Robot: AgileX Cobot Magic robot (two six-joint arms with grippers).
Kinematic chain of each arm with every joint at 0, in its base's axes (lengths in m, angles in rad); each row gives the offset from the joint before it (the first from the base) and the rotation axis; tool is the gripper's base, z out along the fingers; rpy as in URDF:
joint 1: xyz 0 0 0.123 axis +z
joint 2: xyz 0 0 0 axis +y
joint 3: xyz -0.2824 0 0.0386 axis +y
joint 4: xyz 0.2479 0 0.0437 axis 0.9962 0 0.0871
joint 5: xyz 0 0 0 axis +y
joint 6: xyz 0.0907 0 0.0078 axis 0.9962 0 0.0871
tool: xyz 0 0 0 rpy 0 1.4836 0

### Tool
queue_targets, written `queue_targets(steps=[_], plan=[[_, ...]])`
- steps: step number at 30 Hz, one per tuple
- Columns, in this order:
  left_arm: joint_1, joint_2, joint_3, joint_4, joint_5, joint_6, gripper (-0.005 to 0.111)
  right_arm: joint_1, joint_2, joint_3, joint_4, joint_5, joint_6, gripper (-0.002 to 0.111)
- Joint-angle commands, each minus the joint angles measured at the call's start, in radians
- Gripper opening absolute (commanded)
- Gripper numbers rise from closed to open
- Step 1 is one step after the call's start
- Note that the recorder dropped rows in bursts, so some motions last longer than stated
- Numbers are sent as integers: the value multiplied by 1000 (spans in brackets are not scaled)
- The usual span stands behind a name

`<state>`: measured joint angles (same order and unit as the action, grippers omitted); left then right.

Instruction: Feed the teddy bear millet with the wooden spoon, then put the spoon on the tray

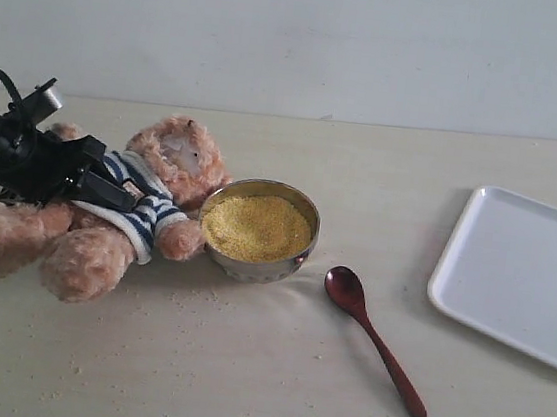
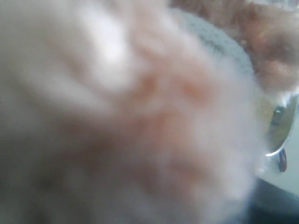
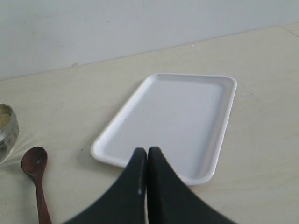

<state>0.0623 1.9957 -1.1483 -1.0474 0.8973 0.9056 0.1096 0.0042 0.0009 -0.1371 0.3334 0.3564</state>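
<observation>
The teddy bear (image 1: 167,171) lies on its back at the left of the table, one paw against the metal bowl (image 1: 252,266) heaped with yellow millet (image 1: 256,226). My left gripper (image 1: 110,187) reaches in from the left and sits on the bear's striped shirt. Blurred fur (image 2: 117,116) fills the left wrist view and hides the jaws. The wooden spoon (image 1: 374,340) lies loose on the table right of the bowl, also seen as the spoon (image 3: 36,177). My right gripper (image 3: 147,150) is shut and empty, hovering at the near rim of the white tray (image 3: 173,121).
The tray (image 1: 523,272) lies at the right edge of the table. Spilled grains dot the tabletop in front of the bear and bowl. A pale wall runs behind the table. The bowl's shiny side (image 2: 280,130) shows past the fur.
</observation>
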Motion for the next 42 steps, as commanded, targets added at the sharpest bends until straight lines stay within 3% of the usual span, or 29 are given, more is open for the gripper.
queue_targets(steps=[1,9,14,17,21,28,34,42], plan=[[29,-55,-4,-110,13,42,5,1,-4,-1,-1,-5,2,0],[90,-215,51,-115,146,66,5,1,-4,-1,-1,-5,2,0],[93,-326,185,-134,54,108,5,1,-4,-1,-1,-5,2,0],[93,-374,270,-225,33,169,5,1,-4,-1,-1,-5,2,0],[93,-409,342,-332,91,233,5,1,-4,-1,-1,-4,-2,0],[93,-415,378,-340,203,283,5,1,-4,-1,-30,-8,-30,0],[93,-415,382,-401,199,289,5,1,-4,-1,-285,-9,-133,0],[93,-415,382,-421,199,301,5,1,-4,-1,-825,-12,-133,0]])
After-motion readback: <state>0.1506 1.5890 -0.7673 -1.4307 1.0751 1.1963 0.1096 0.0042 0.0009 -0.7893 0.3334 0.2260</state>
